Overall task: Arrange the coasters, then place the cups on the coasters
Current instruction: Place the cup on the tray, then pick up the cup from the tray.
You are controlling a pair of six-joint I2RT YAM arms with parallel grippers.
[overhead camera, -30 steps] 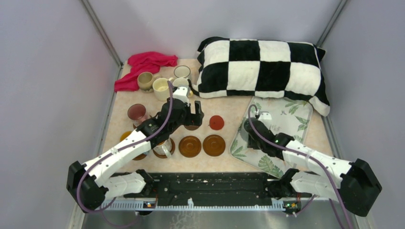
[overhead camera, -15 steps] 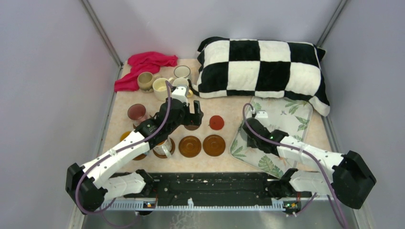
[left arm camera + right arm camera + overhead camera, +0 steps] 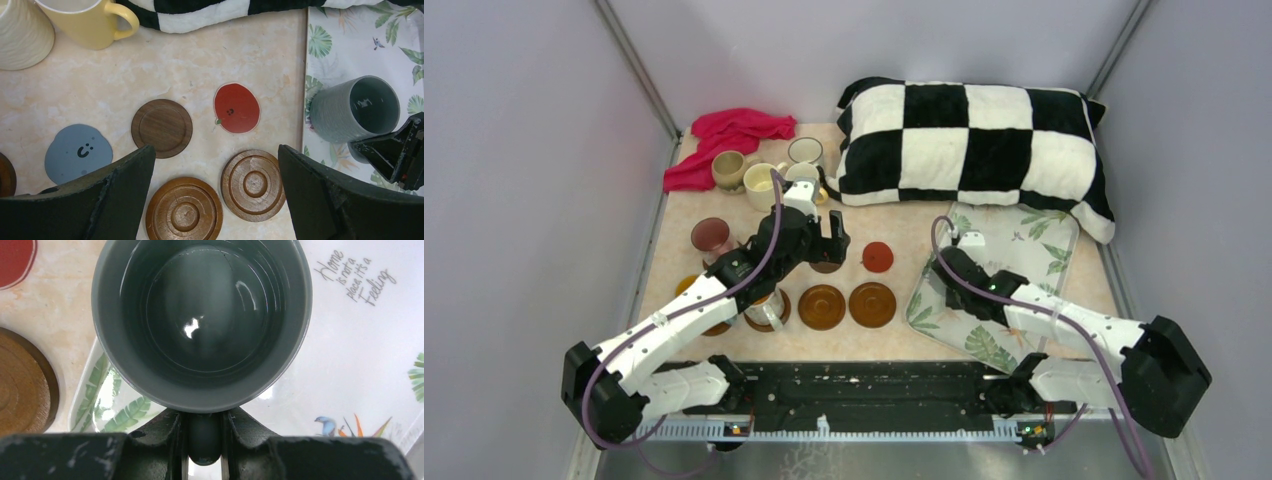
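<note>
My right gripper [image 3: 204, 437] is shut on the handle of a grey cup [image 3: 200, 315], which stands upright on the leaf-print tray [image 3: 350, 340] near its left edge. My left gripper [image 3: 214, 150] hangs open and empty above the coasters: a red one [image 3: 236, 108], a dark brown one [image 3: 161, 128], a blue-grey one [image 3: 77, 152] and two ringed brown ones [image 3: 184, 211] [image 3: 253, 178]. The grey cup [image 3: 357, 107] also shows at the right of the left wrist view. A yellow cup [image 3: 87, 20] and a cream cup [image 3: 22, 35] stand behind the coasters.
A checkered pillow [image 3: 974, 150] lies at the back, overlapping the tray's [image 3: 1034, 240] far edge. A red cloth [image 3: 724, 140] sits in the back left corner beside several cups [image 3: 762, 185]. A pink tumbler [image 3: 711, 237] stands at the left. Walls close both sides.
My right gripper's jaws have closed onto the grey cup's handle, after the arm shifted slightly on the tray. The left arm has stayed where it was.
</note>
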